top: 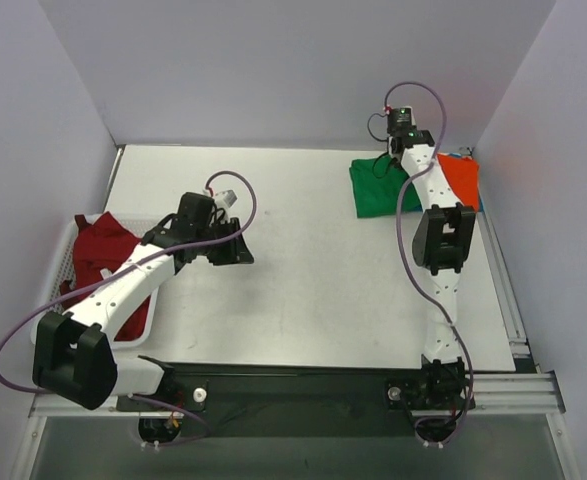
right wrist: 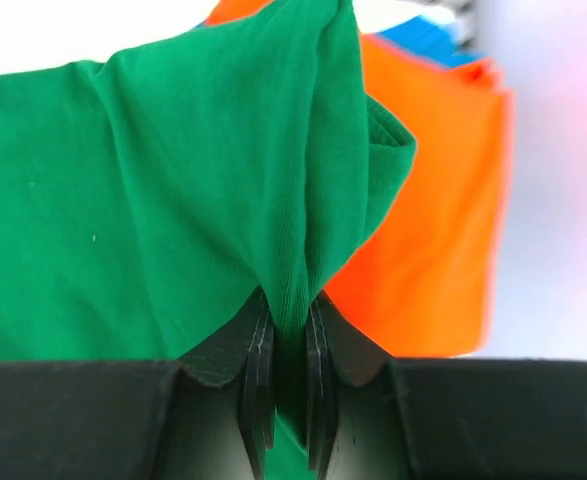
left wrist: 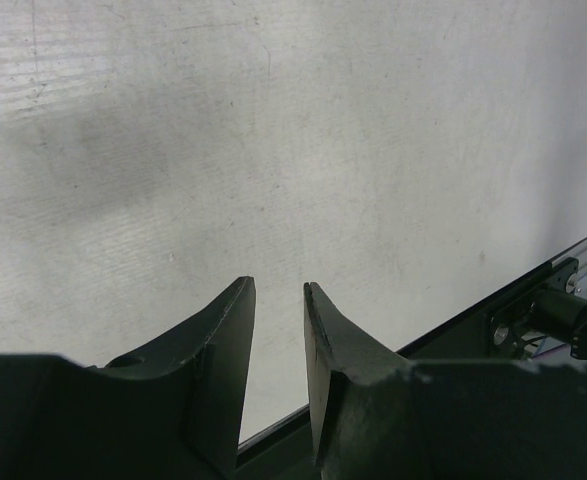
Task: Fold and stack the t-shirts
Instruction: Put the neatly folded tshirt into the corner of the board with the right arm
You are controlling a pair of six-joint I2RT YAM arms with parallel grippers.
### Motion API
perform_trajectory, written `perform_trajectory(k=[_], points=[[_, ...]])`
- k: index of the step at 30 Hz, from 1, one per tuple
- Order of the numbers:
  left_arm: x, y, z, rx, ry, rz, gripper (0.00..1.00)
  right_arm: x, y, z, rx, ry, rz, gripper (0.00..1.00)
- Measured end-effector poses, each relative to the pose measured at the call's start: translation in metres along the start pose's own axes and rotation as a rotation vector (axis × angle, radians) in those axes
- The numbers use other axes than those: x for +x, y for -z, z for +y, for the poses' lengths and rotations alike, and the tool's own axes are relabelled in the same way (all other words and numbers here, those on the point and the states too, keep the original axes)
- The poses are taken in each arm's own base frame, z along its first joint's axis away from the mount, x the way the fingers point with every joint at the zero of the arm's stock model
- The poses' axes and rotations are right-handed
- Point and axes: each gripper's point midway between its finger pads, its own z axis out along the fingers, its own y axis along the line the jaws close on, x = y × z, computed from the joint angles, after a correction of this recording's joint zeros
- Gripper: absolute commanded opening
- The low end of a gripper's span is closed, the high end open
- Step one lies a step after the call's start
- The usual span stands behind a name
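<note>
Desk: pale, matte white top (top: 313, 270) with faint scuffs and streaks, closed in by plain lavender-white walls on the left, far and right sides. A black rail runs along the near edge.

Green t-shirt (top: 373, 188): you have it at the far right corner of the desk, lying mostly flat as a soft-edged block. Its right side passes under your right arm, so the long axis cannot be told from above. In the right wrist view one fold of the green t-shirt (right wrist: 153, 210) is gathered into a ridge that runs straight away from the jaws. The cloth is a fine ribbed knit, matte, with a rolled hem at the right of the ridge.

Right gripper (right wrist: 291, 305): clenched on that green ridge, the jaws nearly together with cloth between them. From above, the right gripper (top: 392, 157) sits over the shirt's far edge.

Orange-red t-shirt (right wrist: 433, 230): folded and touching the green one on its right, at the right edge of the desk (top: 463, 182). A blue t-shirt (right wrist: 441, 40) shows as a sliver beyond it.

Left gripper (left wrist: 278, 295): jaws parted, nothing between them, only bare desk beyond. From above, the left gripper (top: 241, 250) is left of centre.

Dark red t-shirt (top: 103, 255): crumpled in the white slatted basket (top: 61, 262) at the left edge.
</note>
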Motion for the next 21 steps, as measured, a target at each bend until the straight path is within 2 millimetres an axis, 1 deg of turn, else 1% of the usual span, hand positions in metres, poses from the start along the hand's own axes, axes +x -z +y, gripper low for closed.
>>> perform_trajectory(k=[5, 7, 9, 15, 17, 21], points=[[0.0, -0.001, 0.012, -0.026, -0.001, 0.013, 0.37, -0.03, 0.013, -0.03, 0.054, 0.03, -0.074, 0.0], [-0.001, -0.001, 0.015, -0.03, 0.0, 0.012, 0.37, -0.039, 0.015, -0.041, 0.076, 0.036, -0.097, 0.0], [-0.001, -0.002, 0.017, -0.031, 0.0, 0.017, 0.36, -0.041, 0.016, -0.045, 0.088, 0.053, -0.103, 0.0], [0.005, -0.009, 0.018, -0.019, 0.01, 0.054, 0.36, -0.038, 0.014, -0.058, 0.102, 0.069, -0.094, 0.0], [0.006, -0.01, 0.018, -0.016, 0.011, 0.058, 0.36, -0.04, 0.018, -0.061, 0.105, 0.069, -0.101, 0.0], [0.007, -0.01, 0.017, -0.009, 0.011, 0.06, 0.36, -0.05, 0.034, -0.073, 0.116, 0.055, -0.13, 0.0]])
